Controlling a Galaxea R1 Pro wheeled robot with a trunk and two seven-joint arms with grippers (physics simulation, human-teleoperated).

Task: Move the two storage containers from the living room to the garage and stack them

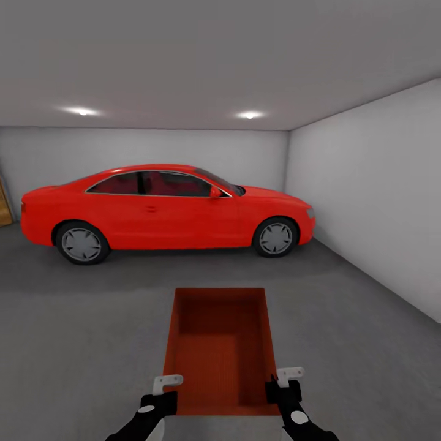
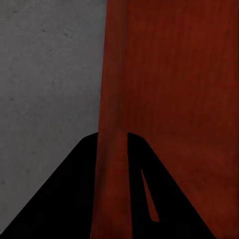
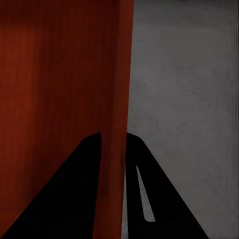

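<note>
I am in the garage, holding one orange-red storage container (image 1: 219,349) in front of me over the dark grey floor (image 1: 79,331). My left gripper (image 1: 164,398) is shut on the container's left wall near its close corner. In the left wrist view that wall (image 2: 112,124) runs between the two black fingers (image 2: 74,189). My right gripper (image 1: 279,392) is shut on the right wall, which passes between its black fingers (image 3: 74,194) in the right wrist view as an orange-red wall (image 3: 114,99). The container is open-topped and holds nothing.
A red car (image 1: 165,211) is parked broadside across the garage ahead. A white wall (image 1: 373,196) runs along the right and a wood-panelled door (image 1: 5,205) shows at the far left. Grey floor stretches between me and the car.
</note>
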